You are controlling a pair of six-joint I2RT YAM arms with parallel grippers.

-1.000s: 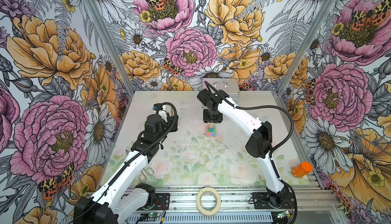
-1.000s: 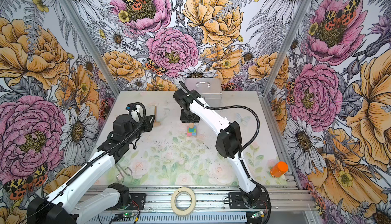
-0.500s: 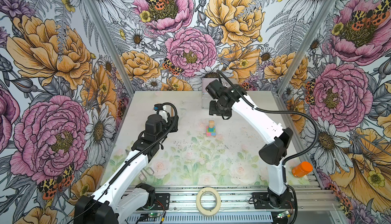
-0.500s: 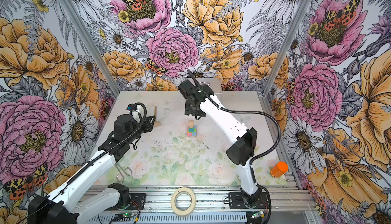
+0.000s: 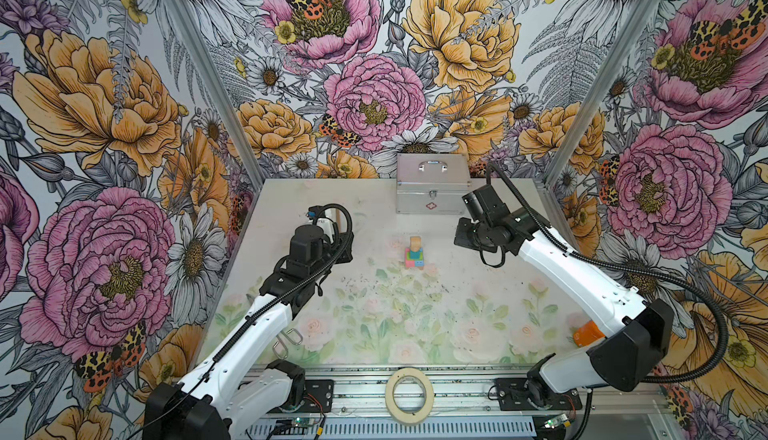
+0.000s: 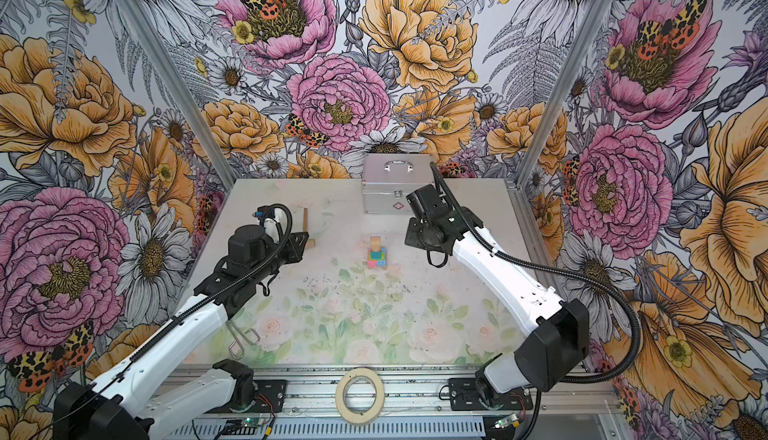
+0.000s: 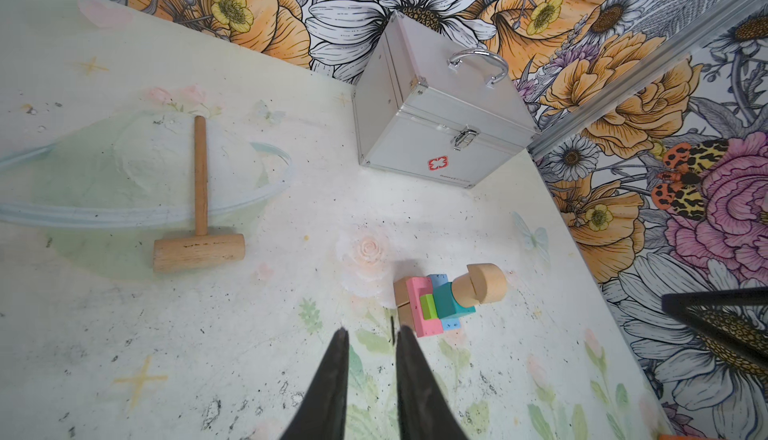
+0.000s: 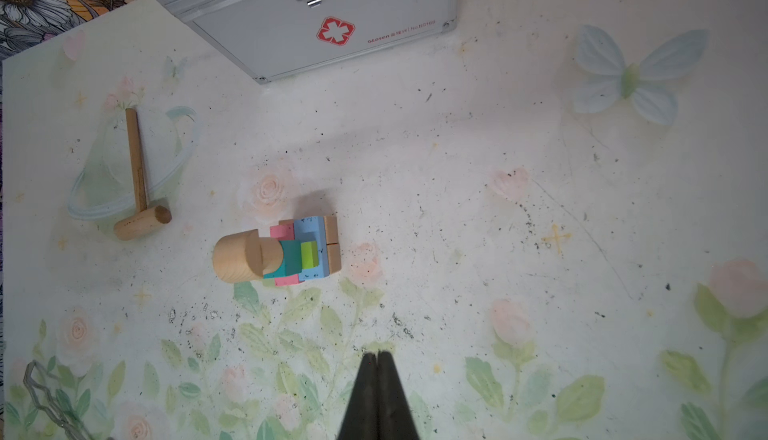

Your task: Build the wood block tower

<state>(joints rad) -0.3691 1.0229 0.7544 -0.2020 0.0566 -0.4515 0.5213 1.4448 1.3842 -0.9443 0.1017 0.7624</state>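
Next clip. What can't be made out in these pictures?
Orange bottle: in a top view, mostly hidden behind the right arm.
Tower: too small in both top views to count its blocks.
Wire clips: cut off by the right wrist view's edge.
Left gripper: hidden under its wrist in both top views.

Floral table (image 5: pixel 374 325): tower (image 5: pixel 414 255) centre, silver case (image 5: pixel 432 184) rear, mallet (image 7: pixel 198 253) left, orange bottle (image 5: pixel 586 331) right.

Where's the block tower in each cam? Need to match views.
In a top view: tower mid-table, in front of the silver case.
In a top view: tower, same place.
Left wrist: tower just beyond the left gripper.
Right wrist: tower beside the wooden mallet.
Shared landmark: silver case, in all four.
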